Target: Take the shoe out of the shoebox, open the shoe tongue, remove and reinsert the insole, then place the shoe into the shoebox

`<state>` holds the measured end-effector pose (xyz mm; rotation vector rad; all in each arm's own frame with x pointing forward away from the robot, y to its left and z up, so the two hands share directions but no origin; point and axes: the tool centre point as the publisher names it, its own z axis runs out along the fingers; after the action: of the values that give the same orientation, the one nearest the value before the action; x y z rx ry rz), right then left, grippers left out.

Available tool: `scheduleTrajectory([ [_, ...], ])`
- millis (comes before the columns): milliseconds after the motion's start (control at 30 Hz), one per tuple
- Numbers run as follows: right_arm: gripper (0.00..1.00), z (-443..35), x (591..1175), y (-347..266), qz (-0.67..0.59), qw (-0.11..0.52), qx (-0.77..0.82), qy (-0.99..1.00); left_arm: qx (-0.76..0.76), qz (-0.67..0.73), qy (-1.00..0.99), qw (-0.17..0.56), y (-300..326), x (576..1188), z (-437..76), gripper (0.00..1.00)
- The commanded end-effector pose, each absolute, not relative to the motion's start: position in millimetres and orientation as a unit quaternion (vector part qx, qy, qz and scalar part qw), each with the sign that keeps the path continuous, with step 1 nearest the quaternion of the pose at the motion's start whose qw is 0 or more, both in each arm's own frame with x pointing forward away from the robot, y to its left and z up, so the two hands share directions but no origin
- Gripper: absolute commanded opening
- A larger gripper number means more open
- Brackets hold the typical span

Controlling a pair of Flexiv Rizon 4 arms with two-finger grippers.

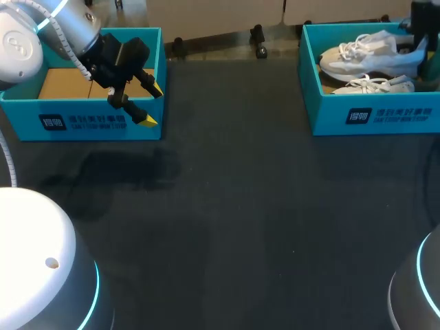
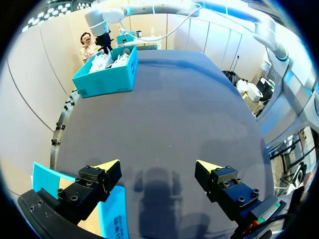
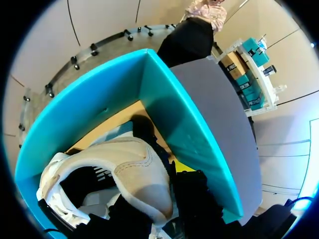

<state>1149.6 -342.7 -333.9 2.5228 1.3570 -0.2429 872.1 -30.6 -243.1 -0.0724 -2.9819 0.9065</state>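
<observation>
The shoe [image 3: 134, 169], white, lies in the teal shoebox [image 3: 99, 104], its heel right against the right gripper [image 3: 179, 191]; whether that grips it I cannot tell. A second shoe [image 1: 375, 84] lies alongside. Well apart, the left gripper [image 2: 158, 167] hangs, jaws wide, over the front wall of a second box [image 1: 82, 127].

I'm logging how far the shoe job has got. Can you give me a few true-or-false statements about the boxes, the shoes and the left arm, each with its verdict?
1. Two white shoes lie in the right-hand box. True.
2. A shoe sits in the left-hand box. False: no shoe shows there, only its brown cardboard floor.
3. The left arm's fingers are open with nothing between them. True.
4. One shoe lies on the table between the boxes. False: both shoes are inside the right-hand box.
</observation>
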Motion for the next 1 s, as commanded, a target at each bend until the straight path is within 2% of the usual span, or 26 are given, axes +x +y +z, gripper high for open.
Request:
scheduleTrajectory([
  [33,0.00,-343,1160,-344,-0.090,0.131,0.871,0.465,-0.023,0.289,-0.957,0.013,-31,872,-243,1.00],
  [900,0.00,-365,1163,-346,-0.099,0.112,0.878,0.454,-0.023,0.289,-0.957,0.013,-31,872,-243,1.00],
  [933,0.05,-365,1163,-346,-0.099,0.112,0.878,0.454,-0.023,0.289,-0.957,0.013,-31,872,-243,1.00],
  [967,0.19,-365,1163,-346,-0.099,0.112,0.878,0.454,-0.023,0.289,-0.957,0.013,-31,872,-243,1.00],
  [1000,0.24,-365,1163,-345,-0.099,0.112,0.879,0.453,-0.023,0.289,-0.957,0.013,-31,872,-243,1.00],
])
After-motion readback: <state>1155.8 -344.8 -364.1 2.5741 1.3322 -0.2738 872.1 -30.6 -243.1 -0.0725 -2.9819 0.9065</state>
